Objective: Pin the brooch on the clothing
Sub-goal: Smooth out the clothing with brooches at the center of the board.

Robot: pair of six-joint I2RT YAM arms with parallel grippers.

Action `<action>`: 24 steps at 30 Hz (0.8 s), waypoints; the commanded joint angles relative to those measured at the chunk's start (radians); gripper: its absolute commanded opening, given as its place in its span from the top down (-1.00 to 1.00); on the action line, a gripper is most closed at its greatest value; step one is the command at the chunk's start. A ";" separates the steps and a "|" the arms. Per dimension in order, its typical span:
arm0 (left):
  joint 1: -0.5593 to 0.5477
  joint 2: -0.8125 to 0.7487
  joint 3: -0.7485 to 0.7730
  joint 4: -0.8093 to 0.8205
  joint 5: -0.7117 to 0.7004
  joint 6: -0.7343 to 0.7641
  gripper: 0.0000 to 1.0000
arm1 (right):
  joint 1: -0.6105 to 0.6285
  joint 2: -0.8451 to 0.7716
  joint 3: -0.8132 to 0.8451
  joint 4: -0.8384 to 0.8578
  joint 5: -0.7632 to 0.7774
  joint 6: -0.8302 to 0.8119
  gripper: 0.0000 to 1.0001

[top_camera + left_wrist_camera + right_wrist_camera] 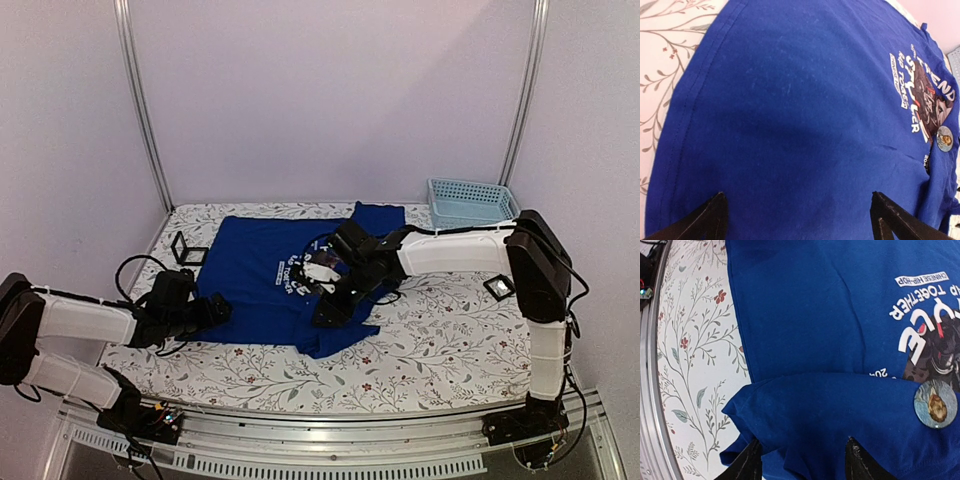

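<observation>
Far left of the overhead view: the left gripper (pixel 216 308) is held low at the left edge of the T-shirt (pixel 255 275). Its fingers (pixel 707 220) are seen spread wide apart in the bottom corners of the left wrist view, with flat blue cloth beneath them. Just above the gripper in the overhead view, a small black frame (pixel 187 248) is seen at the shirt's upper-left corner, on the floral table (pixel 440 340).

Centre frame now: the royal-blue T-shirt is laid out across the middle of the table. Its round print (pixel 922 95) is ringed with white lettering. The lower-right part of the shirt is folded up over itself.

The brooch (pixel 935 403), a small round badge, is found at the right edge of the right wrist view. It sits on that folded flap, right at the rim of the print. Whether it is actually pinned cannot be told.

The right gripper (pixel 801 452) is set at the bottom of its own wrist view, fingers (pixel 749 465) apart, and the folded edge of the shirt lies between them.

Further right in the overhead view, a small black square (pixel 497 288) is seen on the table. A light-blue basket (pixel 470 202) is placed at the upper right.
</observation>
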 commanded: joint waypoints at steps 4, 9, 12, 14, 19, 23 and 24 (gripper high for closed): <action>0.021 0.046 -0.032 -0.056 0.006 -0.010 -0.99 | -0.001 0.100 0.063 -0.097 -0.065 -0.138 0.54; 0.023 0.072 -0.021 -0.052 0.003 0.003 -0.99 | -0.005 -0.015 -0.037 -0.036 -0.062 -0.100 0.92; 0.023 0.098 -0.010 -0.055 0.008 0.004 -0.99 | -0.023 -0.077 -0.081 -0.016 -0.036 -0.021 0.98; 0.023 0.112 -0.007 -0.052 0.007 -0.001 -0.99 | -0.040 -0.134 -0.125 -0.009 -0.017 0.045 1.00; 0.017 0.139 0.004 -0.079 -0.010 -0.021 -0.98 | -0.095 -0.329 -0.329 0.013 0.031 0.378 0.99; 0.005 0.154 -0.011 -0.076 -0.009 -0.049 -0.98 | -0.103 -0.559 -0.530 0.019 0.078 0.646 0.97; 0.003 0.158 -0.019 -0.073 -0.008 -0.061 -0.98 | -0.103 -0.594 -0.580 0.017 0.083 0.712 0.97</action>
